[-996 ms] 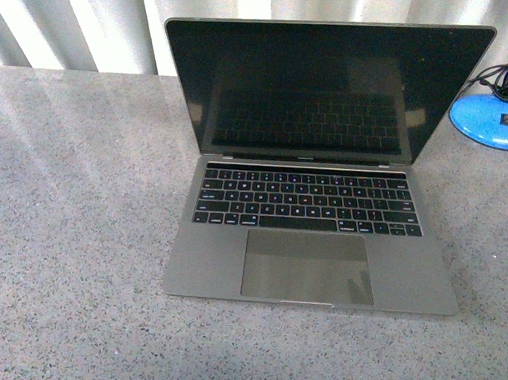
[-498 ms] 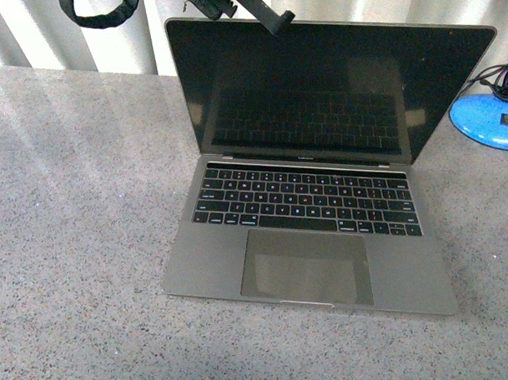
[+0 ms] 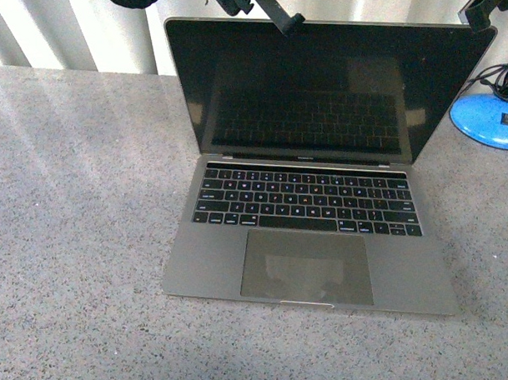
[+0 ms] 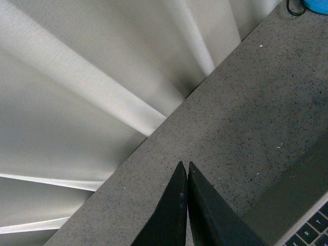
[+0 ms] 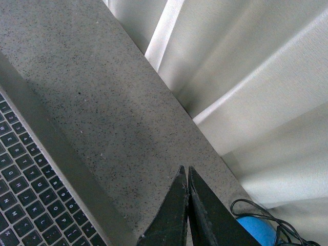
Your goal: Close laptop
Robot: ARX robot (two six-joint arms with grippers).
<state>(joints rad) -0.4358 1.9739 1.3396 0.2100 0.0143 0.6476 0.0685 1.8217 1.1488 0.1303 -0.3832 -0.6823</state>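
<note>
The laptop (image 3: pixel 307 267) stands open in the middle of the table, grey with black keys and a dark screen (image 3: pixel 317 88) leaning back. My left gripper (image 3: pixel 291 24) is shut and empty, its tip at the lid's top edge a little left of the middle. At the lid's top right corner is my right gripper (image 3: pixel 469 14), also shut and empty. In the left wrist view the shut left gripper (image 4: pixel 184 165) hangs over bare table with a laptop corner (image 4: pixel 300 202) beside it. The right wrist view has the right gripper (image 5: pixel 185 169) closed above the table beside the laptop's keyboard (image 5: pixel 31 200).
The speckled grey table (image 3: pixel 80 229) ends at a white pleated curtain (image 3: pixel 107 32) behind the laptop. A blue round object (image 3: pixel 485 119) with black cables lies at the right, close behind the screen's right edge; the right wrist view holds this blue object (image 5: pixel 256 228) too.
A second ago only the left arm was in view. The left gripper came in at the lid's top edge and has shifted slightly right. The right gripper has now appeared at the top right corner.
</note>
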